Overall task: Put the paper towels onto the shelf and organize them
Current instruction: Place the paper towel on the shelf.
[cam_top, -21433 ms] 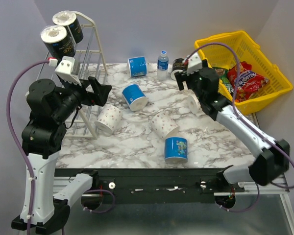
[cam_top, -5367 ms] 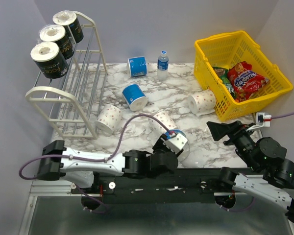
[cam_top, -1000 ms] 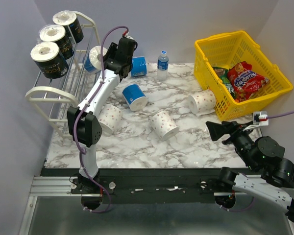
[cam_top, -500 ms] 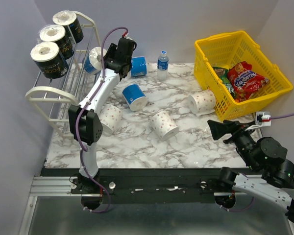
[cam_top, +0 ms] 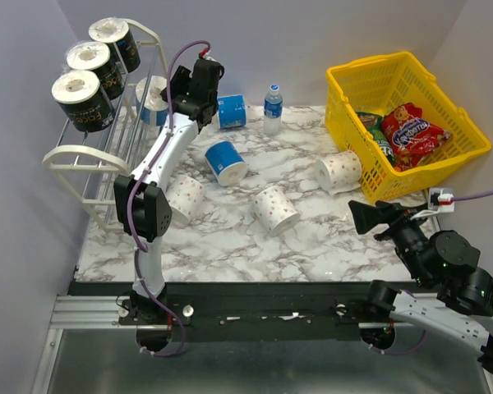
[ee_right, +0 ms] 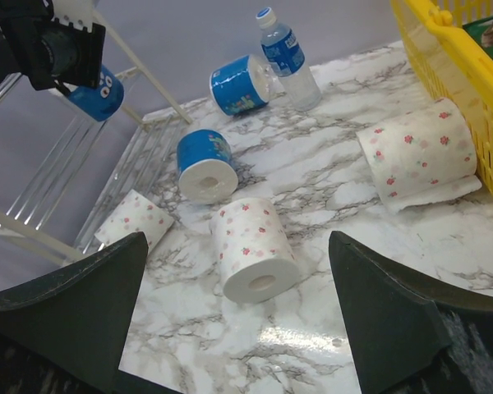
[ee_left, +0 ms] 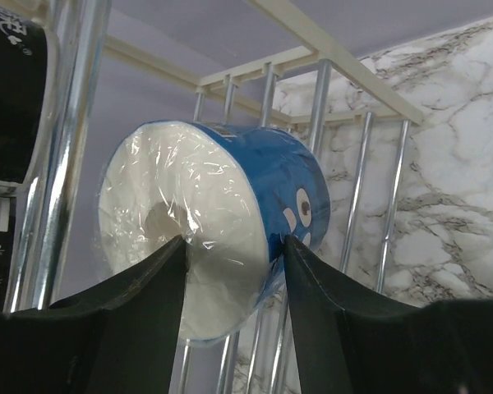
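Observation:
The white wire shelf stands at the far left, with three black paper towels lined up on its top tier. My left gripper reaches to the shelf, fingertips in front of the end of a blue paper towel roll that lies on the middle tier's bars. The fingers are part open. Two more blue rolls and three white dotted rolls lie on the marble table. My right gripper hovers open near the front right, empty.
A yellow basket with snack packets stands at the back right. A small water bottle is upright near the back edge, beside a blue roll. In the right wrist view a dotted roll lies ahead between the fingers.
My left gripper has carried the blue roll from the front of the table to the shelf, down onto the middle tier's bars. The right arm has moved to the front right.

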{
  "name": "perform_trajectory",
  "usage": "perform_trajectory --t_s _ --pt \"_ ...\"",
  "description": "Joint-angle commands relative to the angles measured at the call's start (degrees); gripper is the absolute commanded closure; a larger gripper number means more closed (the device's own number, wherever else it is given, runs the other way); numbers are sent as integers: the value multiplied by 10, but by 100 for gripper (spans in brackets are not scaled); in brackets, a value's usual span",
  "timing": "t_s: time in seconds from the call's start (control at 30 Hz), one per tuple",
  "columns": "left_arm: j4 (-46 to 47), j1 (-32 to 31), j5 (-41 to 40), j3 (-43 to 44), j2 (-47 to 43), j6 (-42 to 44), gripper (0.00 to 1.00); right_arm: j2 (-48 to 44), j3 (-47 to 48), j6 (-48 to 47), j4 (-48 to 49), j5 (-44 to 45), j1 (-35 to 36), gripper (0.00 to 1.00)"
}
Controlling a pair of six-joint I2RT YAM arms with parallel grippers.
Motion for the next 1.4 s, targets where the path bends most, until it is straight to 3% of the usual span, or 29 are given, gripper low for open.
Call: perform_trajectory --t_s 0.0,0.4,0.63,0.9,1.0,1.07,1.1,1.13,1.23,1.37 --pt "21 9 -46 7 4 32 41 -13 -12 -4 13 23 4 0" --pt "39 14 -66 -10 2 52 42 -28 -16 -7 12 26 3 0" --pt "50 0 -62 -8 -17 67 30 -24 -19 -7 13 29 3 0" --pt "41 -36 -36 -5 -29 68 26 -22 -21 -4 15 29 3 0" --pt "37 -53 -23 -11 -32 68 30 -22 -22 -7 17 32 4 0" --pt "34 -58 -4 -18 -28 74 42 -22 -23 -10 19 32 3 0" --pt "31 -59 2 -18 -25 75 49 -21 -24 -10 21 32 3 0" --pt "29 -60 3 -16 -14 79 66 -20 -25 -11 23 32 4 0" --pt "33 -60 -32 -16 20 110 87 -18 -26 -14 27 27 4 0" --pt "79 -52 -76 -20 48 153 92 -17 -22 -38 35 23 4 0"
